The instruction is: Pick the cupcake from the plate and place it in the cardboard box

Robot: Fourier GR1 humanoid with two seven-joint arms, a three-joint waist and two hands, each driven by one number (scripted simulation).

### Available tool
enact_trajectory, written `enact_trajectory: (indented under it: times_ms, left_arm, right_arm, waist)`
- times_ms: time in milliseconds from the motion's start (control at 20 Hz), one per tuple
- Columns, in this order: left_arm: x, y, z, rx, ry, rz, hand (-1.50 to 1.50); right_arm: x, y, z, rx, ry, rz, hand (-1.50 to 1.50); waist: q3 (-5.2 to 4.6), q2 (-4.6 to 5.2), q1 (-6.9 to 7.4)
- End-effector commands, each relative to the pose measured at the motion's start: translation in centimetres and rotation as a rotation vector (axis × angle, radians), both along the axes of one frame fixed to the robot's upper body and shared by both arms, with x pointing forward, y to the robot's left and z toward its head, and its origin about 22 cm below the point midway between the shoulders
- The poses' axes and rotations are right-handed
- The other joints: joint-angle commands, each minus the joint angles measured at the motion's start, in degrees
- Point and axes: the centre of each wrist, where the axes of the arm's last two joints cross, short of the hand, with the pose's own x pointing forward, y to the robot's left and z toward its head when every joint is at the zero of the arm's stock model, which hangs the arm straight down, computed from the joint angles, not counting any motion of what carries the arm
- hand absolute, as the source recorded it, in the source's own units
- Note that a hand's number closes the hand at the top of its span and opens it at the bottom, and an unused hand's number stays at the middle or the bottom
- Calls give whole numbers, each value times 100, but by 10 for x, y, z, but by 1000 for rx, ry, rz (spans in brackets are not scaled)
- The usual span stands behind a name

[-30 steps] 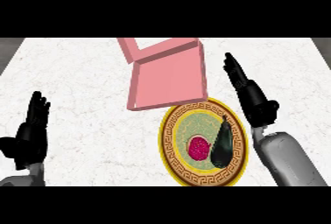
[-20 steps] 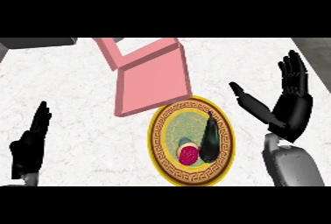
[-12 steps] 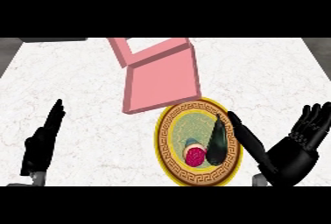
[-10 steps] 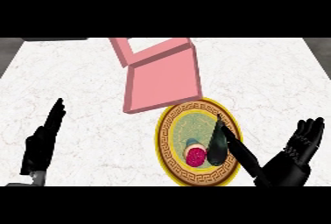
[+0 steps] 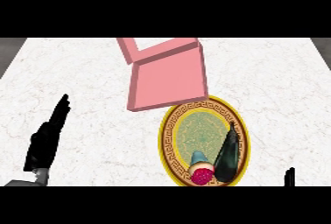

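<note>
Bare bench (image 5: 84, 74) to left & right of pink box (image 5: 169, 74). Box's front edge overlaps plate (image 5: 169, 131) rim. On plate, dark long item (image 5: 227, 151) lies just beside cupcake (image 5: 201, 169), blocking its right side; left side clear.

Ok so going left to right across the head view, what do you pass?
Left hand, open at the left edge → pink box → cupcake on the plate → dark eggplant-like object → fingers of the right hand at the lower right.
</note>
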Motion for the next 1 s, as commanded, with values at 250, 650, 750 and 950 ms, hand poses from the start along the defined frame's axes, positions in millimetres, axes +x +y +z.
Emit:
enact_trajectory:
  times_ms: [250,650,750,950]
  left_arm:
    - [10,-2,17,21,-8,-30,0]
    - [5,-9,13,3,16,-32,0]
    - [-5,-14,6,13,16,-20,0]
    - [8,-3,10,12,18,4,0]
  right_arm:
    - [-28,14,17,7,318,103,-150]
    - [18,54,63,-24,401,38,-150]
    - [31,61,69,-36,442,22,-150]
    - [33,78,90,-45,526,32,-150]
  waist:
    - [-5,53,210]
    - [22,0,95]
    - [29,-13,103]
    - [37,-34,11]
